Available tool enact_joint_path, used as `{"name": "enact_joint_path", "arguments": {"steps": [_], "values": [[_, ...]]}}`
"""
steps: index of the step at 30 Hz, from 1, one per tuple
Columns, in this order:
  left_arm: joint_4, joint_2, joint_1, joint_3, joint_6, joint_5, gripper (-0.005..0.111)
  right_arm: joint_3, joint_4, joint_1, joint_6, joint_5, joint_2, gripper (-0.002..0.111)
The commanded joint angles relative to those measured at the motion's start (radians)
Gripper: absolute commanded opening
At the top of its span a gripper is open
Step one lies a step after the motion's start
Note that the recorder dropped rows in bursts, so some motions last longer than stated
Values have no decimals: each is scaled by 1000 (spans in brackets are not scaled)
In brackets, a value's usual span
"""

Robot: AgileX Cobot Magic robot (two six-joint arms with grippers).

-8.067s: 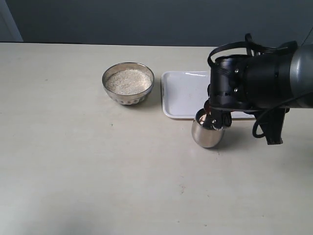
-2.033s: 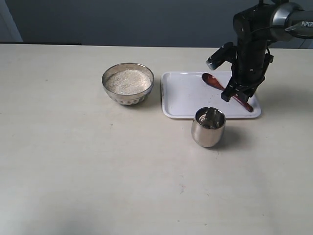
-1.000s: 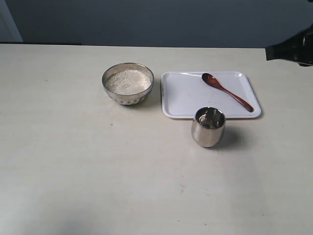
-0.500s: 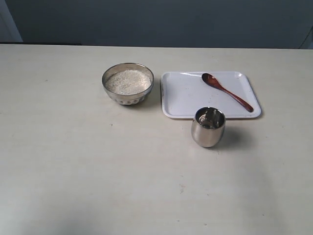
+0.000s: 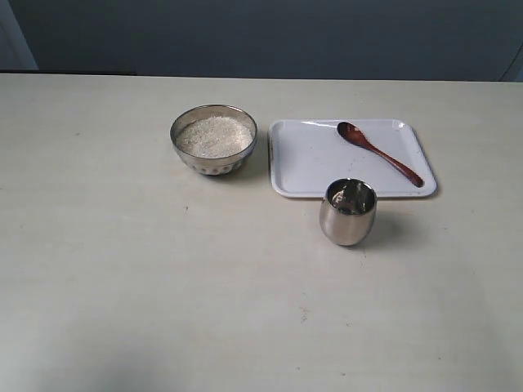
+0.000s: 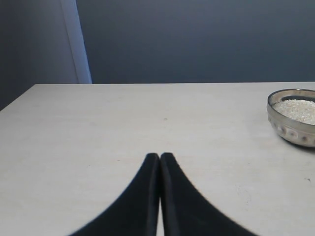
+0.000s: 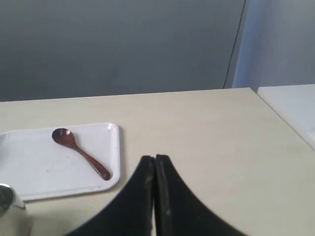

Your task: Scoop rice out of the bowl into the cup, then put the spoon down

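The steel bowl (image 5: pixel 214 140) holds a pale heap of rice (image 5: pixel 214 135) left of the white tray. The dark wooden spoon (image 5: pixel 379 153) lies flat on the tray, nothing holding it. The steel cup (image 5: pixel 349 211) stands upright just in front of the tray; its contents cannot be made out. Neither arm appears in the exterior view. My left gripper (image 6: pixel 160 155) is shut and empty, with the bowl (image 6: pixel 294 116) and rice (image 6: pixel 297 108) off to its side. My right gripper (image 7: pixel 155 158) is shut and empty, away from the spoon (image 7: pixel 81 153); the cup (image 7: pixel 9 200) shows at the frame's edge.
The white tray (image 5: pixel 304 159) sits between bowl and right table area, also seen in the right wrist view as the tray (image 7: pixel 29 167). The table's far edge meets a dark wall. A table corner (image 7: pixel 256 91) lies beyond my right gripper.
The right arm let go of the spoon on the tray, pulled back to the right and left the exterior view. Bowl, cup and spoon have stayed still over the last second.
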Motion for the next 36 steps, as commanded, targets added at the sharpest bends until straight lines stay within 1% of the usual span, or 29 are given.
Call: {"name": "enact_joint_path", "arguments": {"steps": [1,8,16,20,36], "values": [[0,0,-7,5,-3,-6,1,77,21,-9,3,-14,-104,-1],[0,0,-7,5,-3,-6,1,209,35,-11,8,-49,-236,-1],[0,0,-7,5,-3,-6,1,209,68,-11,8,-31,-252,-1],[0,0,-7,5,-3,-6,1,209,74,-11,8,56,-261,-1],[0,0,-7,5,-3,-6,1,209,74,-11,8,56,-263,-1]]}}
